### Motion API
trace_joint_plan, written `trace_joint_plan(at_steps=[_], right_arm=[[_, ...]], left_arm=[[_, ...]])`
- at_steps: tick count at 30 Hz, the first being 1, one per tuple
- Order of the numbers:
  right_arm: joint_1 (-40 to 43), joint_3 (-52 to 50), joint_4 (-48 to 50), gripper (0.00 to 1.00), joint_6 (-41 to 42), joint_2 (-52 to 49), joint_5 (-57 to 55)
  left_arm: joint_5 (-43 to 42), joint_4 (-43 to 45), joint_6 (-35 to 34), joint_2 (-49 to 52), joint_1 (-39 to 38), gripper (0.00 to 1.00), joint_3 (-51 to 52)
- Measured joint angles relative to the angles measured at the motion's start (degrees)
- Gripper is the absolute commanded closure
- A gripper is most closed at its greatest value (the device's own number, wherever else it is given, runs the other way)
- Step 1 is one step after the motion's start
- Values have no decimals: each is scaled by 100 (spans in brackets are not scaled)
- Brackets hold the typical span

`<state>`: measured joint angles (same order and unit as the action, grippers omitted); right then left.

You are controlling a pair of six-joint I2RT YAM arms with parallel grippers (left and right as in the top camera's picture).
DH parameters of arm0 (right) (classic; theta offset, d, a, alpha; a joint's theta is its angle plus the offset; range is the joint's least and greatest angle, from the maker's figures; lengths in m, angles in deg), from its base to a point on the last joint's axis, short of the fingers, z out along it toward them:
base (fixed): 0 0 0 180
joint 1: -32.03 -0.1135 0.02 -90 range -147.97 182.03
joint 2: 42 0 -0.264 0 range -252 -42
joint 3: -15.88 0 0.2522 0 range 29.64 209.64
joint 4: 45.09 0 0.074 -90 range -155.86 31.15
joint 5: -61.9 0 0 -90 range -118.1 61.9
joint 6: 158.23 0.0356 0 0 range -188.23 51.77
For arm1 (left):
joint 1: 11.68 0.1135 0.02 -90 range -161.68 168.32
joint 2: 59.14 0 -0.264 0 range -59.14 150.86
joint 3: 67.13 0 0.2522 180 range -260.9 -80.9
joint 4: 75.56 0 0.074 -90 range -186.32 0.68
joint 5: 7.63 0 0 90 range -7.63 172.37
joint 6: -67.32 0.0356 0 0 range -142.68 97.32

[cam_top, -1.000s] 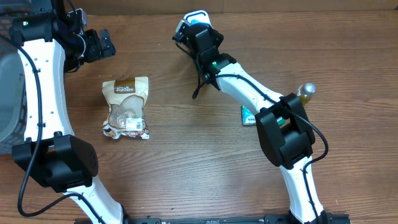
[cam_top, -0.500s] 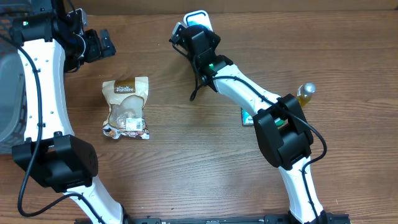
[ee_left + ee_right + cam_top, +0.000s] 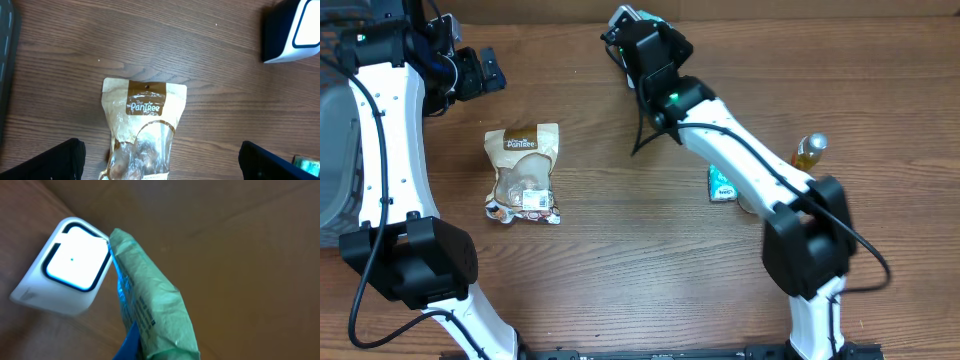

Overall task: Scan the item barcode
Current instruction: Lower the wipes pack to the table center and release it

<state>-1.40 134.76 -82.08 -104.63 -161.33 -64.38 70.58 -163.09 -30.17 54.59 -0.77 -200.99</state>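
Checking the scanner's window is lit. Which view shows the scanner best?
Right wrist view: the scanner faces the camera, window glowing white, a green packet at its edge. Left wrist view catches part of it at the frame's corner; overhead, the right arm hides nearly all of it.

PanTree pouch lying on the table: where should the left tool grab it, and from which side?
Probably the brown header strip at the top of the PanTree pouch, left tool coming down from above. The pouch lies flat, label up, so no side offers a face; the header looks thin and sealed, while the clear body below bulges with contents.
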Motion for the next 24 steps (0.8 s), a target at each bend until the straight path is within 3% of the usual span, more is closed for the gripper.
trace_joint_plan(at_steps=[6, 12, 17, 19, 24], right_arm=[[0, 52, -2079, 96, 1115, 562, 1292], [2, 57, -3829, 96, 1978, 575, 3292], [0, 57, -4846, 96, 2208, 575, 4411], [2, 57, -5174, 91, 2271, 575, 4634], [2, 31, -5283, 90, 2306, 575, 4854]], left_arm=[[0, -2, 0, 0, 0, 0, 0], [0, 0, 2, 0, 0, 0, 0], [2, 0, 0, 0, 0, 1, 0], [2, 0, 2, 0, 0, 0, 0], [2, 0, 2, 0, 0, 0, 0]])
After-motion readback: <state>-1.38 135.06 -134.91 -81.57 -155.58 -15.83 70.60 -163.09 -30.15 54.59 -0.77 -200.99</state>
